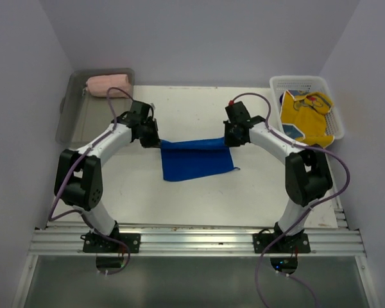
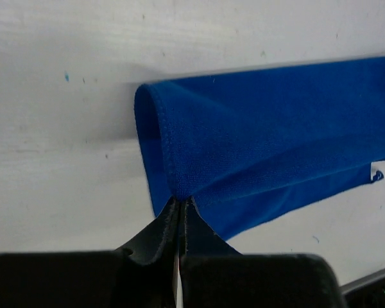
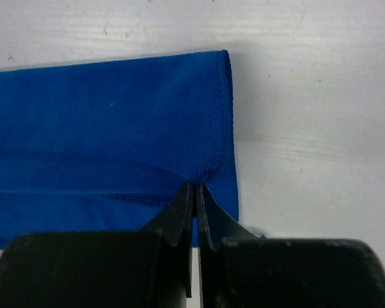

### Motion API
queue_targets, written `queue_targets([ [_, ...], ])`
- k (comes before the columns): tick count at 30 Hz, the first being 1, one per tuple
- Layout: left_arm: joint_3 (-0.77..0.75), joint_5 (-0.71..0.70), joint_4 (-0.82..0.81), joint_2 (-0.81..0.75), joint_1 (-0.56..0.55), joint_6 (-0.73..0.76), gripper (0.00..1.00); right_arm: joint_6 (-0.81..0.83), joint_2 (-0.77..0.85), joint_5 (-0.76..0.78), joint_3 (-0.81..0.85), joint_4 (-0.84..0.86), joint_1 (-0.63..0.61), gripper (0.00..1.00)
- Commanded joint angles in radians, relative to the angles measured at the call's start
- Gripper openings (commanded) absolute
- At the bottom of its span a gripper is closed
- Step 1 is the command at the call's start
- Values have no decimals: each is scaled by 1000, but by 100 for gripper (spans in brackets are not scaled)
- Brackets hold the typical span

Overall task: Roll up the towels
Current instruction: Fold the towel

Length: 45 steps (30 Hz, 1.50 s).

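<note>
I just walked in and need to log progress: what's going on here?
Two robot arms are working on a blue towel on the table. The left arm and right arm each pinch one end of its folded-over far edge, jaws shut, apparently starting a roll. A pink towel lies rolled in the grey tray at the far left; a yellow towel lies loose in the white basket at the far right.

We see a white table (image 1: pixel 192 192), faintly scuffed and speckled, enclosed by plain pale walls: a back wall (image 1: pixel 199 38), a left wall (image 1: pixel 19 128) and a right wall (image 1: pixel 372 160). An aluminium rail (image 1: pixel 192 242) runs along its near edge; below it lies a glossy grey panel (image 1: pixel 192 282). Light is soft and even.
</note>
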<state>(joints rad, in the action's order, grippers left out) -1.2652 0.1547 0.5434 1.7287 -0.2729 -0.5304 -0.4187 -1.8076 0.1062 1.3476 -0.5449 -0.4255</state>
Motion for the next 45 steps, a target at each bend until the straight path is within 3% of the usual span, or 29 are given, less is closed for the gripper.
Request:
queue_targets([
  [1, 91, -15, 12, -96, -5, 21, 0, -18, 103, 20, -83, 29, 19, 0],
  [13, 297, 56, -34, -187, -72, -42, 0, -65, 238, -22, -326, 79, 10, 0],
  [21, 302, 3, -28, -228, -75, -68, 0, -66, 237, -23, -326, 91, 10, 0],
  [28, 161, -49, 9, -213, -71, -108, 0, -45, 200, 33, -159, 51, 11, 0],
  [40, -167, -119, -43, 86, 5, -26, 0, 6, -155, 95, 336, 57, 33, 0],
  [45, -230, -130, -11, 155, 6, -20, 0, 11, -237, 87, 450, -1, 36, 0],
])
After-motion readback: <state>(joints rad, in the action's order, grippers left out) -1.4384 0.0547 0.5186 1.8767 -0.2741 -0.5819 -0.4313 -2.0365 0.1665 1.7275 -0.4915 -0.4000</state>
